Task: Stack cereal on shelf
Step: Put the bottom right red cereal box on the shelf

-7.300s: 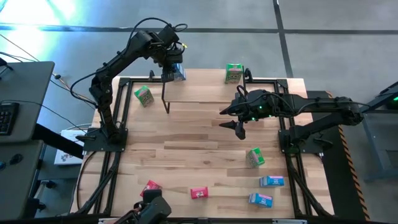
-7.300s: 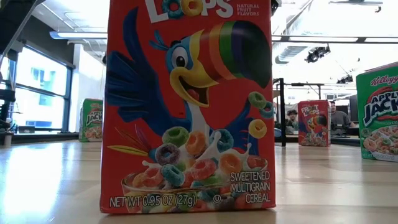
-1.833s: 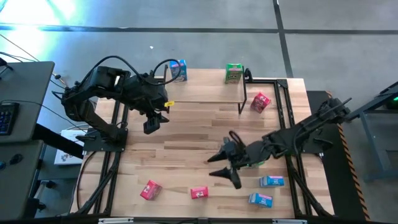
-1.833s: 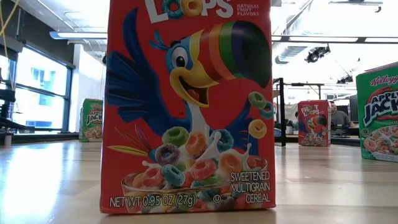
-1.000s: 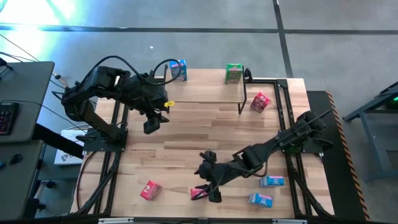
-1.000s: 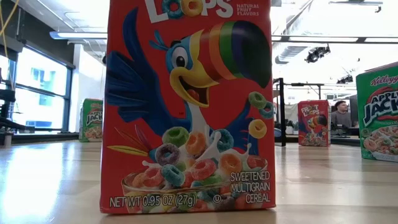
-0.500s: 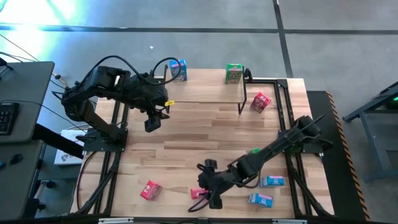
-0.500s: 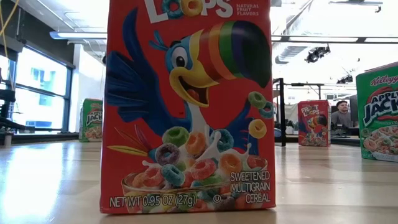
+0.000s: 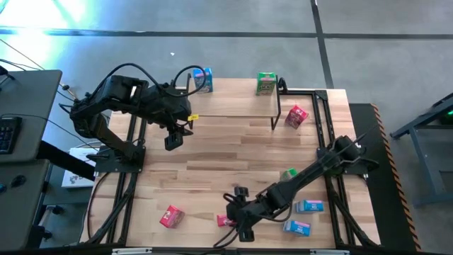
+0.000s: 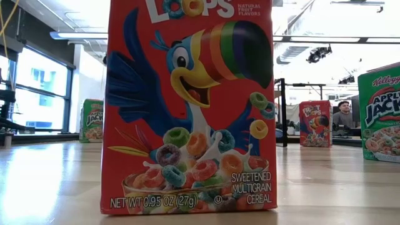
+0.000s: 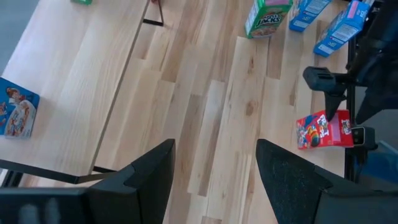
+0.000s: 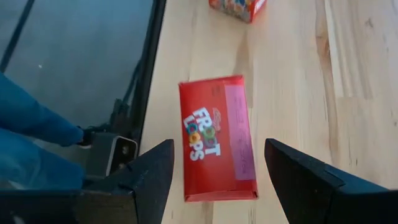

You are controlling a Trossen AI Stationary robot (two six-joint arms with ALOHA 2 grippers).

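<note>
My right gripper is open low over the table's near edge. Its fingers hang above a red cereal box lying flat, lined up with either side of it. My left gripper is open and waits above the table in front of the shelf. A blue box and a green box stand on the shelf board. Another red box lies near the near-left corner. A big red box fills the low view.
A red box stands right of the shelf. A green box shows beside the right arm, and two blue boxes lie near the near-right corner. A person sits far behind. Blue cloth shows past the near edge.
My right gripper has moved toward the table's near edge and a little leftward, coming down toward the red box lying there, and its fingers have stayed open. The red box has not moved.
</note>
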